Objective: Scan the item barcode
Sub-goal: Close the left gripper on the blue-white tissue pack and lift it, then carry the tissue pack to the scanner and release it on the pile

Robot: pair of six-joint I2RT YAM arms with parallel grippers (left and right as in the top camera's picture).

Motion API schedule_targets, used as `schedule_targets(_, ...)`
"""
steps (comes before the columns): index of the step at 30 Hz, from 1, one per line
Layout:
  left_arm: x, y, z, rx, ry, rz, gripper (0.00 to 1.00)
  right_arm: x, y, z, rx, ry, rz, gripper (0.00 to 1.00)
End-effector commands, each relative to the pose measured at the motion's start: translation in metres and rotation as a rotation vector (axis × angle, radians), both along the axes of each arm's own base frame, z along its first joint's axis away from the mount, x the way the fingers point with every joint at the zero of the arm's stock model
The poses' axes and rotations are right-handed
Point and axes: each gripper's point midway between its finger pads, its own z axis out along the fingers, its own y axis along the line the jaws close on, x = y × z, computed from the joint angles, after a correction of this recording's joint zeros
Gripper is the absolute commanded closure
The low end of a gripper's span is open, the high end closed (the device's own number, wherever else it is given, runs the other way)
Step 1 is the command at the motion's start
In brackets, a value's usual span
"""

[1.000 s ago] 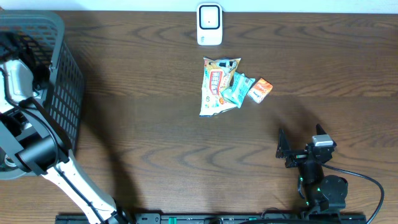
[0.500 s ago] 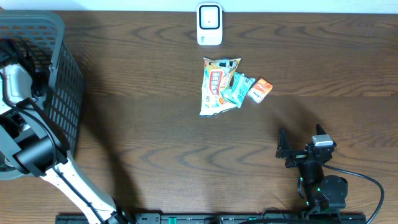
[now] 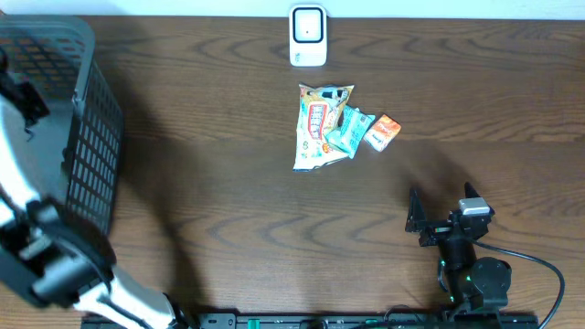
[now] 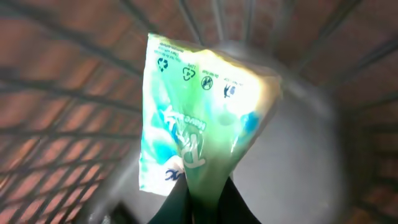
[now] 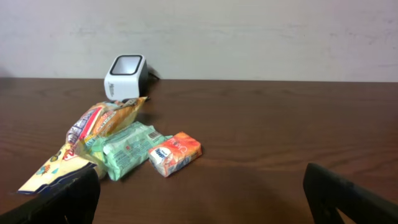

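In the left wrist view my left gripper (image 4: pixel 208 186) is shut on the lower end of a green and white packet (image 4: pixel 199 118). The packet hangs inside the grey basket (image 4: pixel 81 93), whose mesh is blurred behind it. The side facing the camera shows recycling marks and no barcode. The white scanner (image 3: pixel 308 37) stands at the table's far edge. My right gripper (image 3: pixel 441 208) rests open at the front right, with nothing between its fingers (image 5: pixel 348 199). It faces the scanner (image 5: pixel 126 76) and a pile of items.
The grey mesh basket (image 3: pixel 91 137) fills the left end of the table, with my left arm (image 3: pixel 18 146) reaching over it. Below the scanner lie a yellow snack bag (image 3: pixel 318 123), a teal packet (image 3: pixel 350 130) and a small orange packet (image 3: pixel 383 132).
My left arm has shifted over the basket and now looks blurred with motion. The right arm and the pile on the table have not moved.
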Motion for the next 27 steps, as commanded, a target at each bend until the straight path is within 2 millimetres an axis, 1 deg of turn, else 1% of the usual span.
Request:
schedule_targets(1, -0.023, -0.014, 0.065, -0.017, -0.192, 0.170, 0.93, 0.000, 0.001, -0.001, -0.015, 0.001, 0.001, 0.01)
schedule_targets(3, -0.036, -0.025, 0.089, -0.033, -0.258, 0.218, 0.93, 0.000, 0.001, -0.001, -0.015, 0.001, 0.001, 0.01)
schedule_targets(4, -0.042, -0.034, 0.101, -0.049, -0.289, 0.208, 0.93, 0.000, 0.001, -0.001, -0.015, 0.001, 0.001, 0.01)
schedule_targets(6, -0.047, -0.057, 0.122, -0.101, -0.353, 0.148, 0.93, 0.000, 0.001, -0.001, -0.015, 0.001, 0.001, 0.01)
schedule_targets(8, -0.047, -0.088, 0.144, -0.192, -0.440, 0.047, 0.93, 0.000, 0.001, -0.001, -0.015, 0.001, 0.001, 0.01)
schedule_targets(11, -0.045, -0.142, 0.178, -0.350, -0.577, -0.147, 0.92, 0.000, 0.001, -0.001, -0.015, 0.001, 0.001, 0.01)
schedule_targets(13, -0.046, -0.172, 0.196, -0.439, -0.638, -0.262, 0.93, 0.000, 0.001, -0.001, -0.015, 0.001, 0.001, 0.01)
schedule_targets(14, -0.047, -0.192, 0.206, -0.490, -0.668, -0.332, 0.93, 0.000, 0.001, -0.001, -0.015, 0.001, 0.001, 0.01)
schedule_targets(16, -0.049, -0.215, 0.213, -0.550, -0.679, -0.387, 0.93, 0.000, 0.001, -0.001, -0.015, 0.001, 0.001, 0.01)
schedule_targets(20, -0.047, -0.260, 0.211, -0.651, -0.639, -0.451, 0.93, 0.000, 0.001, -0.001, -0.015, 0.001, 0.001, 0.01)
schedule_targets(21, -0.043, -0.288, 0.209, -0.684, -0.609, -0.525, 0.92, 0.000, 0.001, -0.001, -0.015, 0.001, 0.001, 0.01)
schedule_targets(24, -0.038, -0.335, 0.204, -0.732, -0.553, -0.652, 0.93, 0.000, 0.001, -0.001, -0.015, 0.001, 0.001, 0.01)
schedule_targets(27, -0.032, -0.373, 0.194, -0.746, -0.497, -0.735, 0.93, 0.000, 0.001, -0.001, -0.015, 0.001, 0.001, 0.01)
